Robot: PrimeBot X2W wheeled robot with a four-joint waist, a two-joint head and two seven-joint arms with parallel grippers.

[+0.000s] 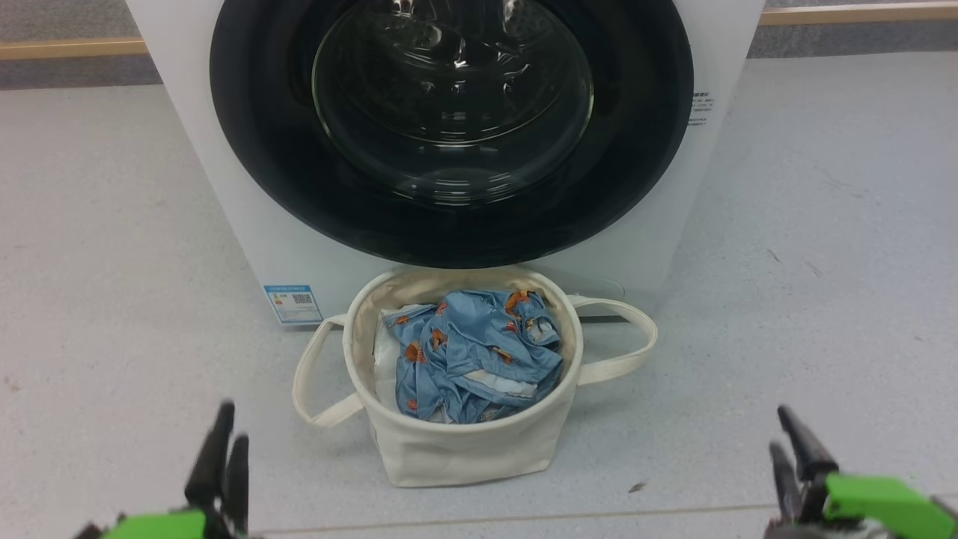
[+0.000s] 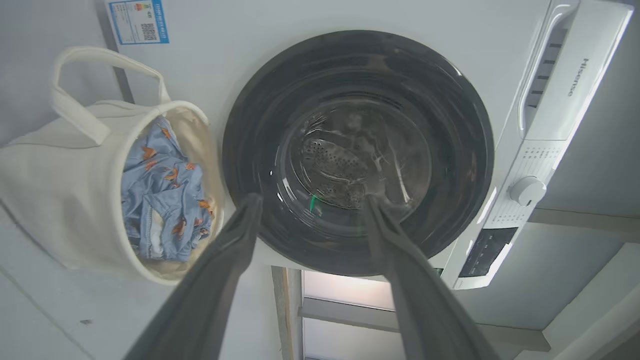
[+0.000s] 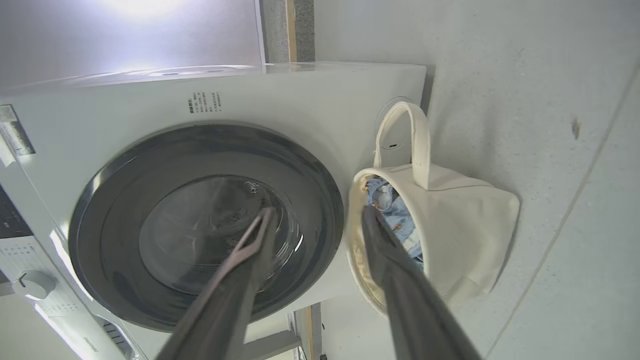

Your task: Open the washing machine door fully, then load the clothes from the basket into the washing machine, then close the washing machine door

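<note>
The white washing machine [image 1: 239, 224] stands ahead with its black-rimmed glass door [image 1: 262, 172] flat against the front. On the floor just before it sits the cream canvas basket [image 1: 449, 449], holding light blue clothes [image 1: 471, 352] printed with orange figures. My left gripper [image 1: 228, 445] is low at the left and my right gripper [image 1: 789, 442] low at the right, both short of the basket. In the left wrist view the left gripper [image 2: 312, 200] has its fingers spread apart and empty before the door [image 2: 450, 150]. The right gripper [image 3: 317, 212] is likewise open and empty, between door [image 3: 125, 210] and basket [image 3: 465, 225].
A white bundle [image 1: 383, 352] lies under the clothes at the basket's left side. The basket's loop handles [image 1: 625, 340] stick out to both sides. Grey floor [image 1: 823, 262] spreads on either side of the machine. The control panel and knob [image 2: 527, 190] run along the machine's top.
</note>
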